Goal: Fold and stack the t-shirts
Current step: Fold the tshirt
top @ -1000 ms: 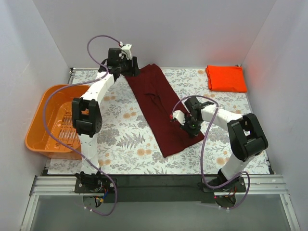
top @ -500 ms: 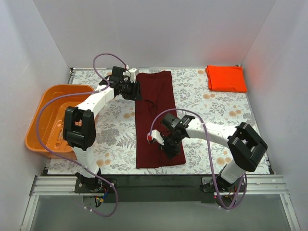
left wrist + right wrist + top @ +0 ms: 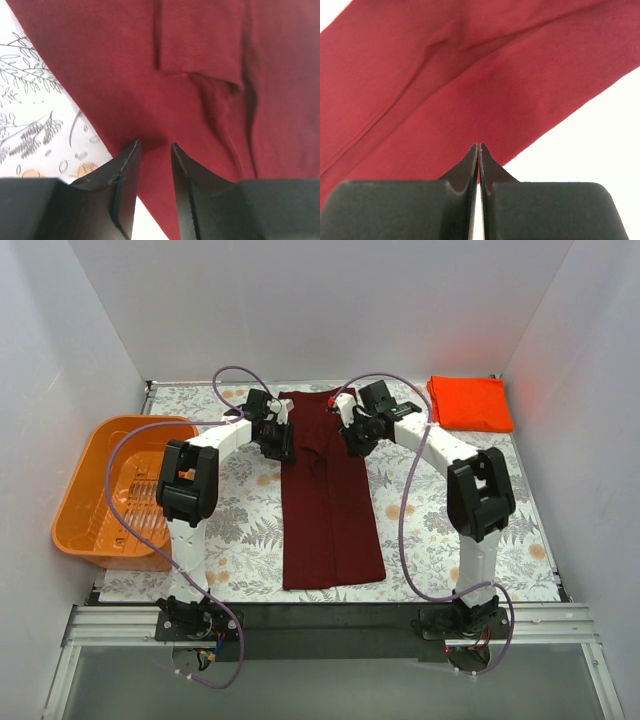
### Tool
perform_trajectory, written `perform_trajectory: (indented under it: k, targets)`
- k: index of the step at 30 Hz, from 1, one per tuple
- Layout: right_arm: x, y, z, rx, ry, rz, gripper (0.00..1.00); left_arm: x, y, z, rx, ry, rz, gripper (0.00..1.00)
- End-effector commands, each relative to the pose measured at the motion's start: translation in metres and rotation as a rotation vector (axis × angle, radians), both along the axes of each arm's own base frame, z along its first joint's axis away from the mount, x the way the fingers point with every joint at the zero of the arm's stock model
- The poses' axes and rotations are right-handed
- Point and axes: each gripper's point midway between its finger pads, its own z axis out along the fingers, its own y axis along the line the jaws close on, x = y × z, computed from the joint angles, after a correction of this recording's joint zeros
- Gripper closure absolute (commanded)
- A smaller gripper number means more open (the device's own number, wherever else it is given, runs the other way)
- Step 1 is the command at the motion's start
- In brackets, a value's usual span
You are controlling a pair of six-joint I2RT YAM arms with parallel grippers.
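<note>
overhead, the table (image 3: 440,500) carries an orange basket (image 3: 130,420) at its left side, which is no part of the work. the maroon t-shirt (image 3: 328,510) lies down the middle of the table as a long narrow strip, sleeves turned in, running from the far edge toward the near edge. the orange-red t-shirt (image 3: 470,403) sits as a finished folded rectangle in the far right corner, well apart from the strip. judgement: the lengthwise folds are done and the cross fold is still to come, with stacking not yet begun. both arms stand at the far end of the strip, one at each side edge. the left gripper (image 3: 155,143) is over the left edge of the maroon cloth where it meets the patterned table, its jaws parted by a narrow gap with cloth showing between them; whether any fabric is actually pinched cannot be told from the wrist view. the right gripper (image 3: 479,145) is at the right edge, jaws pressed fully together, tips well above the cloth, holding nothing. the next move calls for a firm hold on both side edges and an even, matched shift toward the far edge.
</note>
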Motion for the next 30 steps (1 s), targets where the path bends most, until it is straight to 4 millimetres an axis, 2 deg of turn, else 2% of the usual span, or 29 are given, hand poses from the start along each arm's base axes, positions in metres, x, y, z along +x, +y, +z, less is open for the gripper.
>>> perform_trajectory:
  k: [1,4,5,8,9,10,14,16,18,19,20,23,26,27,29,30]
  targets:
    - [0.043,0.005,-0.012,-0.018,-0.051,-0.125,0.95,0.022,0.001,0.017,0.009,-0.068,0.023,0.71]
    - [0.058,0.000,-0.029,-0.022,-0.034,-0.184,0.96,0.031,0.006,0.002,0.045,-0.067,0.033,0.75]
    - [0.060,-0.001,-0.043,-0.029,-0.014,-0.198,0.97,0.035,0.009,-0.001,0.058,-0.073,0.042,0.76]
    - [0.072,-0.014,-0.064,-0.051,-0.010,-0.271,0.98,0.045,0.011,-0.016,0.068,-0.066,0.047,0.78]
    - [0.077,-0.020,-0.068,-0.052,-0.010,-0.296,0.98,0.052,0.010,-0.014,0.066,-0.080,0.050,0.78]
    - [0.080,-0.024,-0.070,-0.047,-0.006,-0.321,0.98,0.055,0.011,-0.022,0.071,-0.072,0.053,0.79]
    - [0.095,-0.033,-0.081,-0.028,0.006,-0.352,0.98,0.075,0.010,-0.032,0.070,-0.083,0.059,0.79]
    - [0.101,-0.037,-0.087,-0.029,0.009,-0.354,0.98,0.088,0.010,-0.032,0.065,-0.097,0.072,0.79]
    - [0.109,-0.038,-0.085,-0.022,-0.004,-0.356,0.98,0.094,0.008,-0.032,0.054,-0.103,0.075,0.79]
    - [0.111,-0.039,-0.090,-0.022,0.002,-0.353,0.98,0.099,0.007,-0.028,0.048,-0.115,0.081,0.79]
    - [0.113,-0.040,-0.091,-0.020,0.003,-0.356,0.97,0.100,0.007,-0.032,0.048,-0.112,0.082,0.79]
    - [0.118,-0.040,-0.091,-0.017,-0.004,-0.352,0.96,0.104,0.006,-0.032,0.042,-0.114,0.086,0.77]
    - [0.120,-0.038,-0.074,0.000,-0.029,-0.342,0.91,0.106,0.002,-0.021,0.016,-0.130,0.078,0.71]
    - [0.121,-0.036,-0.065,0.009,-0.044,-0.330,0.88,0.109,0.001,-0.006,0.005,-0.153,0.077,0.66]
    - [0.122,-0.033,-0.030,0.044,-0.089,-0.306,0.79,0.111,-0.001,0.016,-0.013,-0.193,0.063,0.59]
    - [0.122,-0.030,-0.015,0.062,-0.109,-0.291,0.75,0.115,-0.002,0.044,-0.026,-0.246,0.059,0.52]
